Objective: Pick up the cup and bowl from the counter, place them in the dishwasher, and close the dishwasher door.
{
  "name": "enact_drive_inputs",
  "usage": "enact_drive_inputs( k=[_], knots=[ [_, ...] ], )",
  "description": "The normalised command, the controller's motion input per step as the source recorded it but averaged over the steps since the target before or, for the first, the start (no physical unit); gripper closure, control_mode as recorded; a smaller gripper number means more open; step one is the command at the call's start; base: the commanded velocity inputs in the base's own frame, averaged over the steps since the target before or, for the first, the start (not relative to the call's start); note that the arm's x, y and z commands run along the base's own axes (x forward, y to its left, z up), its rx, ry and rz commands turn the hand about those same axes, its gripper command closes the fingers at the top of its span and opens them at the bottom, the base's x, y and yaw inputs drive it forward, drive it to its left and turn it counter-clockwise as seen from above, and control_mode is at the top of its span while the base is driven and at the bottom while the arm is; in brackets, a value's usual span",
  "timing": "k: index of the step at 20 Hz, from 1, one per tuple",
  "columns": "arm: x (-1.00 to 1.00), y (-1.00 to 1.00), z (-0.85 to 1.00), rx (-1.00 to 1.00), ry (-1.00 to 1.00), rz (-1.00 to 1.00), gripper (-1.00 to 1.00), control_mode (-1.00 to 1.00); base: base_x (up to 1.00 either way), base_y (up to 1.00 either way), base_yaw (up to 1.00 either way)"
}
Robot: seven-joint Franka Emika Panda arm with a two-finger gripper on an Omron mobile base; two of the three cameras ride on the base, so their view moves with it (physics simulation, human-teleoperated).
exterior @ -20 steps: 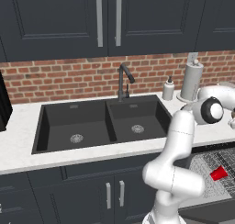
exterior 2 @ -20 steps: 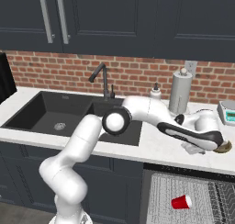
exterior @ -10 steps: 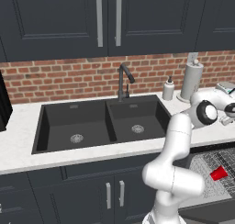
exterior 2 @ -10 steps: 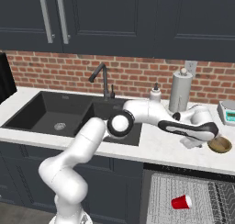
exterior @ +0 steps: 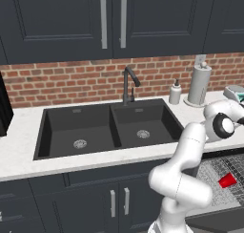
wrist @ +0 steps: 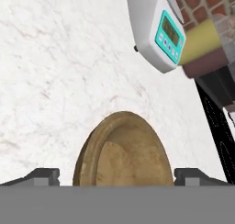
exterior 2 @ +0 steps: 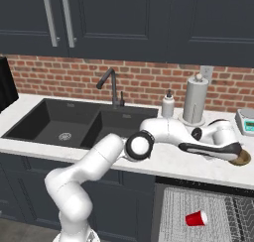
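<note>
A: How many cups and bowls are shown, and where?

B: One red cup (exterior 2: 196, 218) lies on its side on the grey wire rack (exterior 2: 173, 211) of the open dishwasher (exterior: 224, 172). One tan bowl (wrist: 123, 150) sits on the white stone surface (wrist: 55, 81), at the right end, well apart from the cup.

A: Where is the arm's working end?

B: The gripper (wrist: 116, 176) reaches out low over the surface to the bowl. In the hand view its two dark fingertips (wrist: 42, 176) stand on either side of the bowl, one left and one right. The jaws are spread wide, just outside the rim, not closed on it.

A: What else is counted nearby?

B: One white kitchen scale (wrist: 156, 28) with a teal display, one paper towel roll (exterior 2: 195, 99), one soap bottle (exterior 2: 168, 105), one faucet (exterior 2: 111, 85), and one black sink (exterior: 107, 127) with two basins.
</note>
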Motion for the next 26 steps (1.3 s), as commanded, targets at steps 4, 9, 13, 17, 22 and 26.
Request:
enact_drive_inputs(
  k=[4,9,13,17,22,26],
  knots=[
    [0.25,-0.25,0.0,0.19,0.0,0.06,-1.0,-1.0,0.0,0.0,0.0],
    [0.0,-0.18,0.0,0.17,0.01,0.04,-1.0,-1.0,0.0,0.0,0.0],
    [0.0,-0.22,0.0,0.16,0.03,0.02,1.0,-1.0,0.0,0.0,0.0],
    [0.03,-0.26,0.0,0.15,0.06,0.0,1.0,-1.0,0.0,0.0,0.0],
    [0.04,-0.19,0.0,0.15,0.09,0.0,1.0,-1.0,0.0,0.0,0.0],
    [-0.04,-0.01,0.08,0.15,0.07,0.0,1.0,-1.0,0.0,0.0,0.0]
  ],
)
